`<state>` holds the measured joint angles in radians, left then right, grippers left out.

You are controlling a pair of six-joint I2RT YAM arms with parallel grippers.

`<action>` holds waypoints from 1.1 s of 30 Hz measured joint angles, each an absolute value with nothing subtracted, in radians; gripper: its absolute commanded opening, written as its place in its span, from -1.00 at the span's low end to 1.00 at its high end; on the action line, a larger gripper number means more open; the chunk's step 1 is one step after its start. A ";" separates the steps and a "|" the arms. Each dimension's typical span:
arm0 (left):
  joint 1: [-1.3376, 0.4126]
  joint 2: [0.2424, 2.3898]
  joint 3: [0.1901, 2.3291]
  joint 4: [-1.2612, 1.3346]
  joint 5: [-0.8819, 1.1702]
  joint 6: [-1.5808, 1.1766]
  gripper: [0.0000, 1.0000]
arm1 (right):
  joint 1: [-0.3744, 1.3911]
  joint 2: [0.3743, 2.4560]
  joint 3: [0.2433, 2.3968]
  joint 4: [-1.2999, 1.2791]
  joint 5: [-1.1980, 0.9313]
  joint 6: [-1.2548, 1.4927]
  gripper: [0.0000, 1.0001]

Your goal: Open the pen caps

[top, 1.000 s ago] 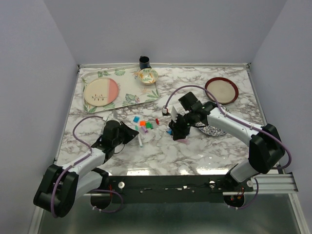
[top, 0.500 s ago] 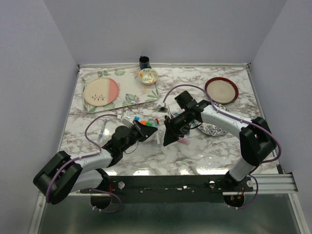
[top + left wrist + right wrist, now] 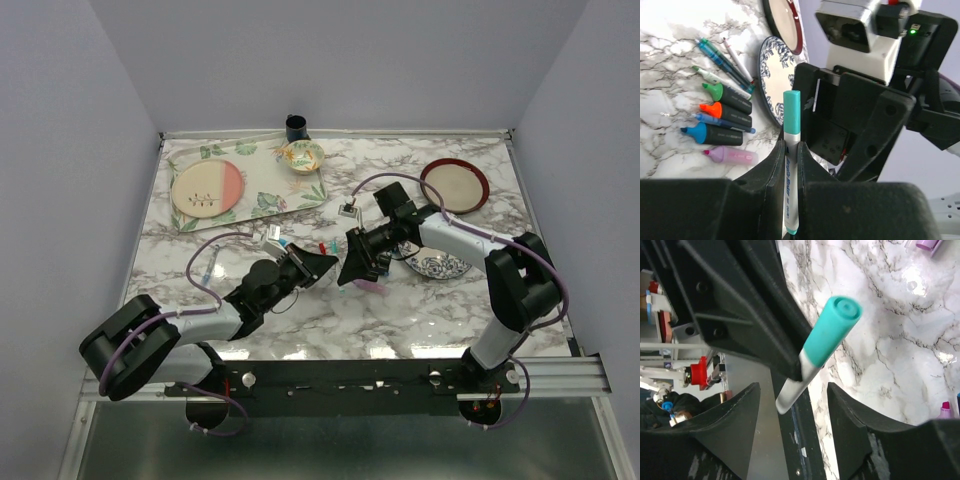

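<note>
My left gripper [image 3: 791,145] is shut on a white pen [image 3: 790,186], held off the table. The pen's teal cap [image 3: 791,112] sticks out past the fingertips. In the top view the left gripper [image 3: 322,264] points right and meets my right gripper [image 3: 350,272] tip to tip. The right gripper [image 3: 792,440] is open. The teal cap [image 3: 832,330] lies just ahead of its spread fingers, untouched. Small loose caps, a blue one [image 3: 283,242] and a red one [image 3: 325,246], lie behind the grippers. Others are hidden by the arm.
Uncapped highlighters lie in a row: green [image 3: 725,95], orange [image 3: 726,113], blue [image 3: 711,134], pink [image 3: 731,156], with thin pens [image 3: 722,57] beyond. A blue patterned plate [image 3: 435,266], a red plate [image 3: 455,185], a leaf-print tray [image 3: 270,195] with a pink plate and a bowl stand further back.
My left gripper has swung right with the pen, off the table, up to the right gripper. The right gripper has stayed open and turned to face the cap.
</note>
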<state>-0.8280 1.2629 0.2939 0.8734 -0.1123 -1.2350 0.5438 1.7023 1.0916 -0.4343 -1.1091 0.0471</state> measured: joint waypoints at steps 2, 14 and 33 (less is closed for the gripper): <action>-0.842 1.263 0.306 0.873 -0.134 -1.235 -1.00 | 0.544 1.703 1.089 -0.418 -1.109 0.071 0.01; -0.879 1.219 0.331 0.806 -0.225 -1.203 0.16 | 0.544 1.712 1.088 -0.429 -1.113 0.065 -0.99; -0.871 1.198 0.373 0.717 -0.234 -1.090 -0.10 | 0.579 1.736 1.145 -0.607 -1.115 -0.186 -0.99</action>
